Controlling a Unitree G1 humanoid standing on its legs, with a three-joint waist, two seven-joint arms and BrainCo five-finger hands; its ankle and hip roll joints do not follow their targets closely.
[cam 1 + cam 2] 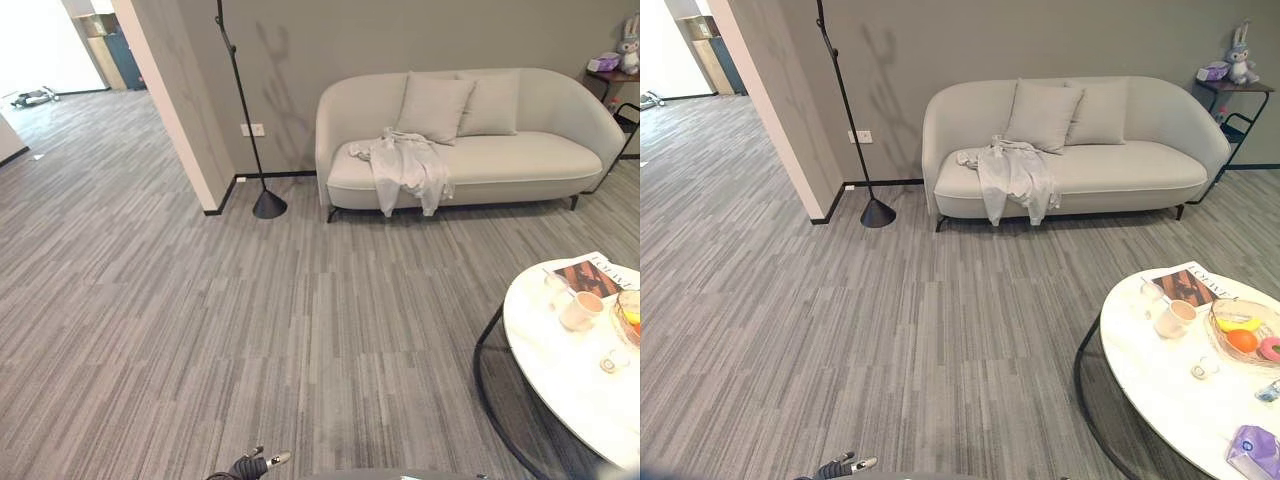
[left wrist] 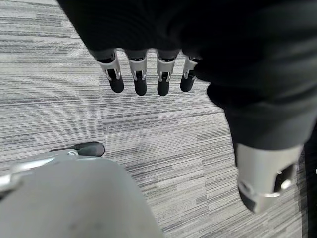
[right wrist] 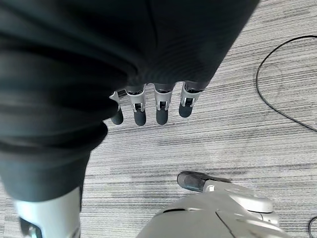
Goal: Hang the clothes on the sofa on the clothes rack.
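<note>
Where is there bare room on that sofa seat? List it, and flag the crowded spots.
The sofa seat is bare from the white garment to its right arm, in front of the two cushions. The left end is crowded: the garment spreads there and hangs over the front edge.

We are looking at a lounge or living-room corner, home-like yet with an office feel. A pale curved sofa with two cushions is standing against a grey wall, a black floor lamp rising beside it. Grey striped carpet tiles are covering the whole floor. A round white coffee table is carrying a cup, a magazine and a fruit bowl, and a plush rabbit is sitting on a side table.
</note>
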